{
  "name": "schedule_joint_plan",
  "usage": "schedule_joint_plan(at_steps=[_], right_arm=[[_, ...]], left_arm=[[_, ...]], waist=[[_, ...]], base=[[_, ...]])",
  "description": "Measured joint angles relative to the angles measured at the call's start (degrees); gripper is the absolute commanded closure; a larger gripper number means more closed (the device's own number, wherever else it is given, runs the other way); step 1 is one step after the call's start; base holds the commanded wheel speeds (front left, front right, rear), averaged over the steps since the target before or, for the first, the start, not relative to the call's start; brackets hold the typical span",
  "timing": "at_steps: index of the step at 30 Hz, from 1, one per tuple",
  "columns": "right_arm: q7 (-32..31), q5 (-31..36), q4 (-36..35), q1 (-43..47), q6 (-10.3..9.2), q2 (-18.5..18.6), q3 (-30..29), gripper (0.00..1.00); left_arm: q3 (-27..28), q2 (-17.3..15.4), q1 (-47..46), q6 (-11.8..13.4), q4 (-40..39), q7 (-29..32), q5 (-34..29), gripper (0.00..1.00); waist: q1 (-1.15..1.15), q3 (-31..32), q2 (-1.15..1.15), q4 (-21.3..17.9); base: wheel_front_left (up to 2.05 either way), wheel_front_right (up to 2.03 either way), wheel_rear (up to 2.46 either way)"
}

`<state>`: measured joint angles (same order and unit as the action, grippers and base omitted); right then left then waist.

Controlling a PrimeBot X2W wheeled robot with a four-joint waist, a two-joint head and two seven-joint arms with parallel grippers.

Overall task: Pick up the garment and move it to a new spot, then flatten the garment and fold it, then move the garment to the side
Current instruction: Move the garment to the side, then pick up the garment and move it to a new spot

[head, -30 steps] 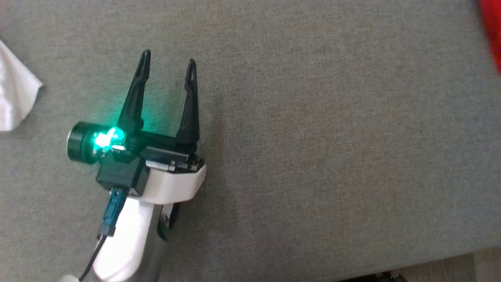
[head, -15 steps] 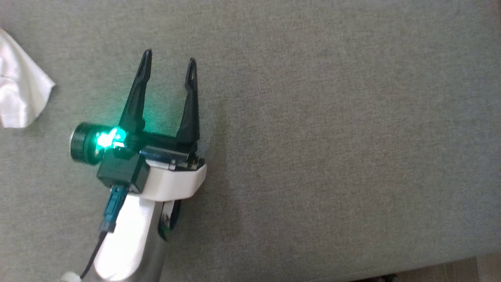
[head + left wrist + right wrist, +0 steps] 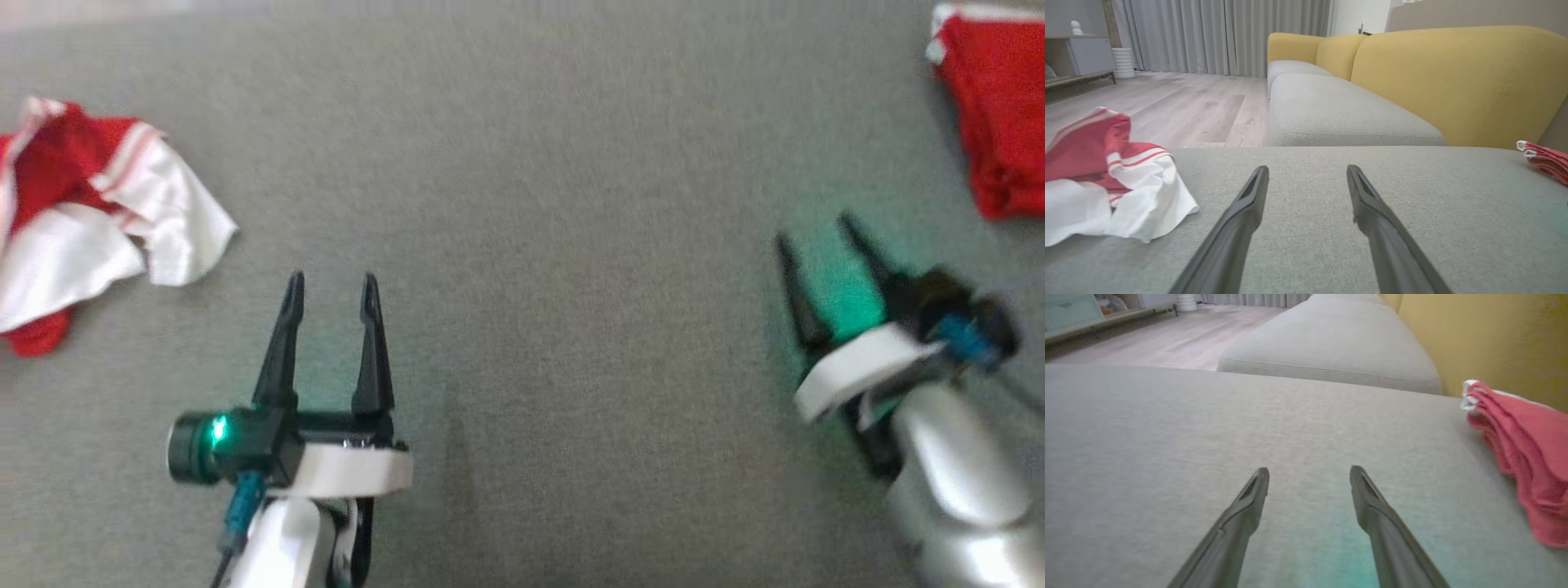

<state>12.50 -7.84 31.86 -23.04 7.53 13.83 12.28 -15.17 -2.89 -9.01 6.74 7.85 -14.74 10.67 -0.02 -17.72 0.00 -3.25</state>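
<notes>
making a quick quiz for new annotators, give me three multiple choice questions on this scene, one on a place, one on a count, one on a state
1. Where on the grey cushion does the crumpled red-and-white garment lie in the head view?
A. at the far left
B. in the middle
C. at the far right

2. How many garments lie on the cushion?
A. one
B. two
C. three

3. How does the right gripper stand?
A. shut on red cloth
B. open, holding nothing
C. shut, empty

Answers:
1 A, it lies left of the left gripper.
2 B, that one plus the red garment at the far right.
3 B, its fingers are spread over bare cushion in the right wrist view.
</notes>
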Motion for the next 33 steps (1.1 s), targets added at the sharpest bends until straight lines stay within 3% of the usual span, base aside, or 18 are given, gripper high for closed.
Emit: schedule_joint_plan(at_steps=[4,11,16,33], right_arm=[[1.7,-1.7,1.5,4.6,0.0,-3.7,0.7,0.0],[1.9,-1.6,-12.0,13.4,0.0,-6.8,-3.7,0.0],[1.9,-0.4,-16.3,21.6,0.0,-8.8,-6.1,0.0],[1.9,1.4,-19.0,27.5,0.0,-10.9,-8.9,0.0]], left_arm=[[0.3,0.0,3.5,0.9,0.6,0.0,0.3,0.0],[1.5,0.0,10.0,1.4,0.4,0.0,0.5,0.0],[2.6,0.0,13.3,1.9,-1.1,0.0,0.4,0.0],[4.3,-0.1,18.9,0.8,-3.5,0.0,-2.2,0.0]], waist=[[0.0,5.3,0.0,1.3],[0.0,13.1,0.0,3.7],[0.0,17.2,0.0,5.0],[0.02,22.0,0.0,5.6]], base=[[0.0,0.0,0.0],[0.0,0.0,0.0],[0.0,0.0,0.0],[0.0,0.0,0.0]])
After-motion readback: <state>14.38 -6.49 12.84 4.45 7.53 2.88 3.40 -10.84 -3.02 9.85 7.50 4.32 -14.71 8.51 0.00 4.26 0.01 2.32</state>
